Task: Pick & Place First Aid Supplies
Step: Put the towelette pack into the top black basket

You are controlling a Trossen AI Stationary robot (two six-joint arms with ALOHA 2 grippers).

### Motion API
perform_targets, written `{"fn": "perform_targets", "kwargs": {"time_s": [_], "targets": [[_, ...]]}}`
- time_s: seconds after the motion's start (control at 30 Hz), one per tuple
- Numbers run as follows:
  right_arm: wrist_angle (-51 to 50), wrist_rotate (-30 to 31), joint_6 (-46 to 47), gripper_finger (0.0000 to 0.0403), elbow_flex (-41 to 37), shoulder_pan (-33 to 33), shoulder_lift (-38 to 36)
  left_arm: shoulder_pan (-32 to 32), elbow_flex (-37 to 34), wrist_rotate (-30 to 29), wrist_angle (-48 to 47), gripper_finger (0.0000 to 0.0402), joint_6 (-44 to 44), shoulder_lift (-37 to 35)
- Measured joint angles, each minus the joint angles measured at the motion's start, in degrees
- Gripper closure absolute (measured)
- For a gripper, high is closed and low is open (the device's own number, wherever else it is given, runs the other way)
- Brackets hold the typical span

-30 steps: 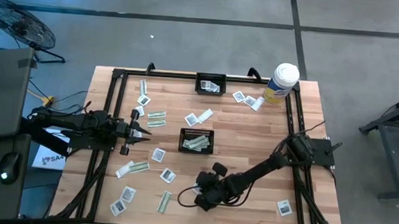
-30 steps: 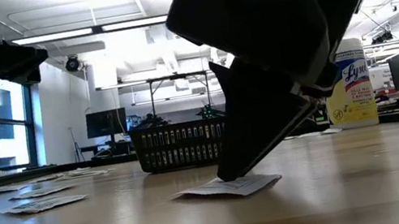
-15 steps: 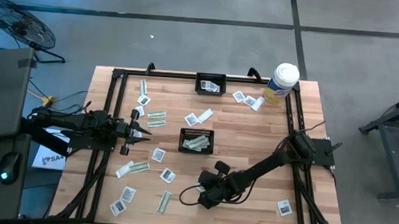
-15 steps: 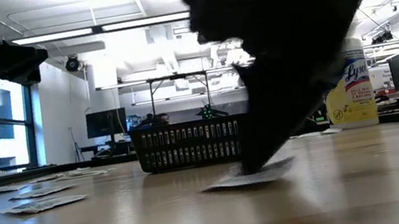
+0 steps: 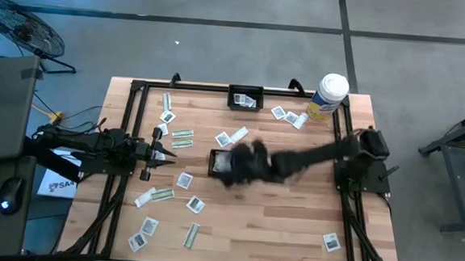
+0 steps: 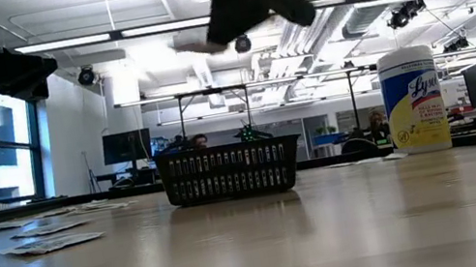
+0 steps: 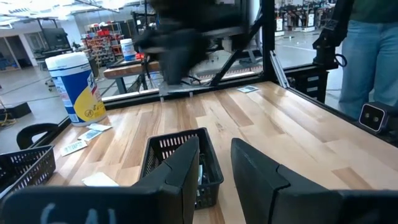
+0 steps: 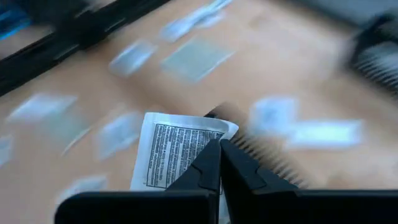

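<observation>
On the light wooden table (image 5: pixel 291 223), the right gripper (image 8: pixel 219 155) pinches a square white printed paper packet (image 8: pixel 177 149) by its edge above the black centre basket (image 5: pixel 218 160); the packet looks light and floppy. The left gripper (image 5: pixel 163 153) waits, fingers apart, near the left edge.

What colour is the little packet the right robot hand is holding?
White with dark print. The packet shows best in the right wrist view, pinched in the right gripper.
</observation>
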Motion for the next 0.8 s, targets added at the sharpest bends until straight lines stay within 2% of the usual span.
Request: {"fn": "perform_targets", "kwargs": {"time_s": [0.1, 0.33, 0.4, 0.57, 0.8], "targets": [[1.97, 2.95, -4.97, 0.0402, -0.01, -8.46, -0.63, 0.01, 0.0, -0.02, 0.01, 0.0309, -0.02, -0.01], [6.3, 4.84, -13.98, 0.0402, 0.02, -27.79, 2.05, 0.01, 0.0, 0.0, 0.0, 0.0309, -0.02, -0.01], [6.66, 2.71, -15.04, 0.0402, 0.02, -31.68, 3.52, 0.0, 0.0, 0.0, 0.0, 0.0309, -0.01, -0.01], [7.43, -7.79, -14.46, 0.0402, 0.0, -38.73, 8.53, 0.02, 0.0, -0.02, 0.0, 0.0309, -0.02, -0.02], [7.61, -12.26, -15.8, 0.0402, 0.02, -42.69, 13.33, 0.0, 0.0, 0.0, 0.0, 0.0309, -0.01, -0.02]]}}
